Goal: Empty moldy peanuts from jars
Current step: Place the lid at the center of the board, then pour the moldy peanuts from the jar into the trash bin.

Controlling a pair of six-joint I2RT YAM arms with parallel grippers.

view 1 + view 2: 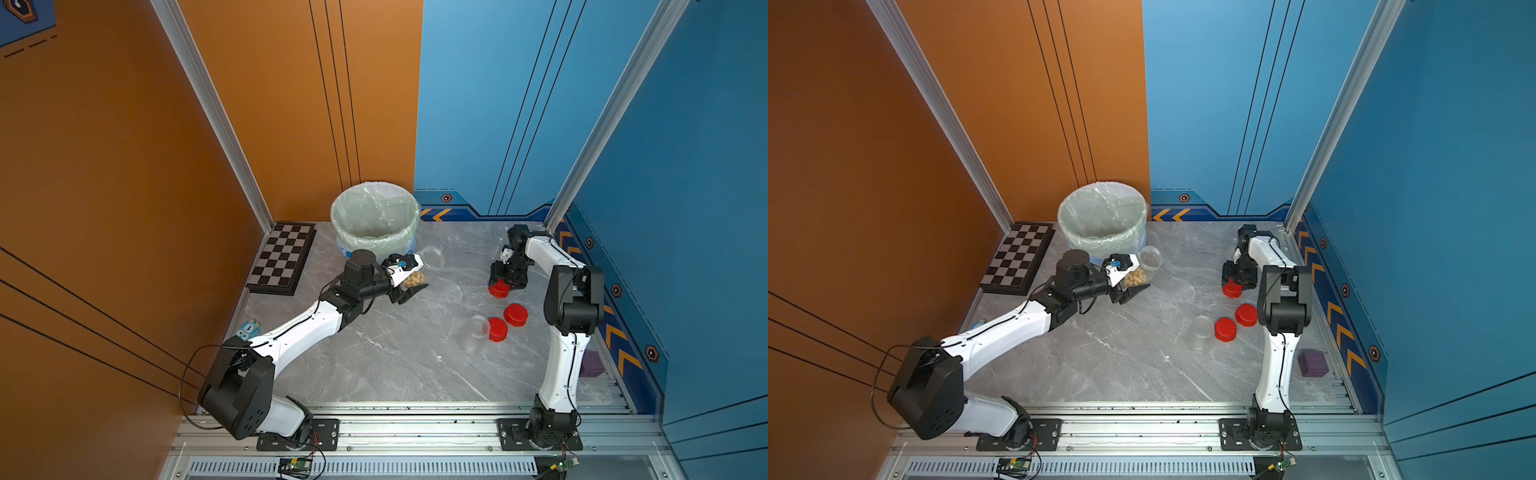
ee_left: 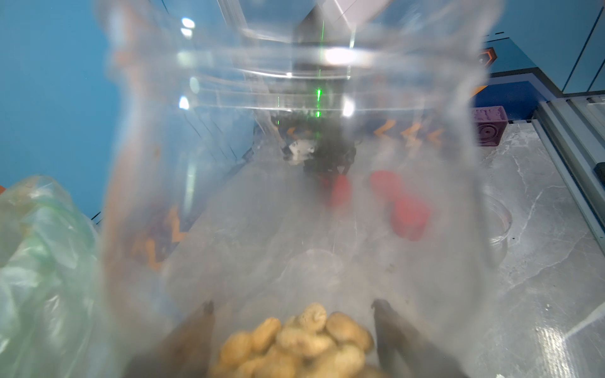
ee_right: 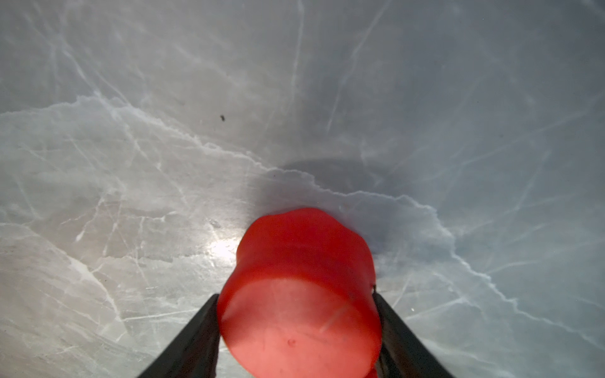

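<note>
My left gripper [image 1: 417,274] is shut on a clear jar [image 1: 428,259] with no lid, tilted on its side just beside the bag-lined bin [image 1: 345,232]. Tan moldy peanuts [image 1: 413,280] lie heaped at the jar's bottom end, between the fingers [image 2: 203,317]; the left wrist view looks through the jar [image 2: 294,163] at the peanuts [image 2: 294,340]. On the right side of the table, my right gripper [image 1: 500,286] points down with a red lid [image 3: 304,294] between its jaws, low over the marble. An empty clear jar [image 1: 477,330] sits next to two loose red lids [image 1: 496,329] [image 1: 515,314].
A folded chessboard [image 1: 282,257] lies against the orange wall left of the bin. A small blue toy [image 1: 249,328] sits by the left arm. A purple block [image 1: 1312,363] rests near the right wall. An aluminium rail [image 1: 415,432] runs along the table's front.
</note>
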